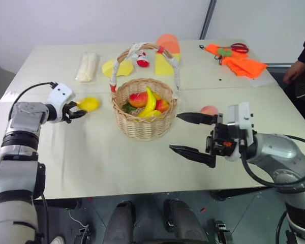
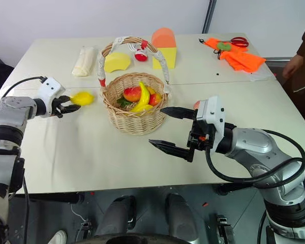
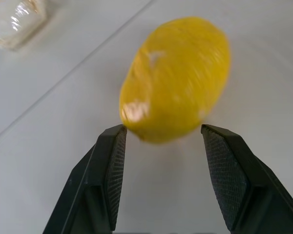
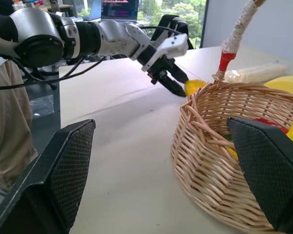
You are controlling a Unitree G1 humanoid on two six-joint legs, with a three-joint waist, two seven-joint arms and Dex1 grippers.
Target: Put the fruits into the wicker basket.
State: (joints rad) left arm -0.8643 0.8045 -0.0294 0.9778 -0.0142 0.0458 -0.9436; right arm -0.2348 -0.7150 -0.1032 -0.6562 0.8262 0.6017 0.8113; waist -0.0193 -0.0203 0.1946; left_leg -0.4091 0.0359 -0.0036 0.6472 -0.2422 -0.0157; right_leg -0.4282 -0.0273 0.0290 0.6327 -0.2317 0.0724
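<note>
The yellow lemon [image 1: 89,103] lies on the white table [image 1: 91,162], left of the wicker basket [image 1: 142,127]. My left gripper [image 1: 80,113] is half open, the fingertips just short of its near end [image 3: 176,83]. The basket holds several toy fruits, a banana [image 1: 149,101] among them, under its white-wrapped handle [image 1: 137,48]. The pink-orange peach [image 1: 209,110] rests on the table right of the basket, partly hidden behind my right gripper's upper finger. My right gripper [image 1: 174,132] stands open and empty, pointing toward the basket's near right side, clear of it.
Behind the basket lie flat yellow foam shapes [image 1: 120,67], an orange piece [image 1: 169,42], a small red-white toy [image 1: 142,61] and a wrapped white pack [image 1: 87,66]. Orange cloth [image 1: 241,64] with scissors sits at the far right. A person's hand [image 1: 294,71] is at the right edge.
</note>
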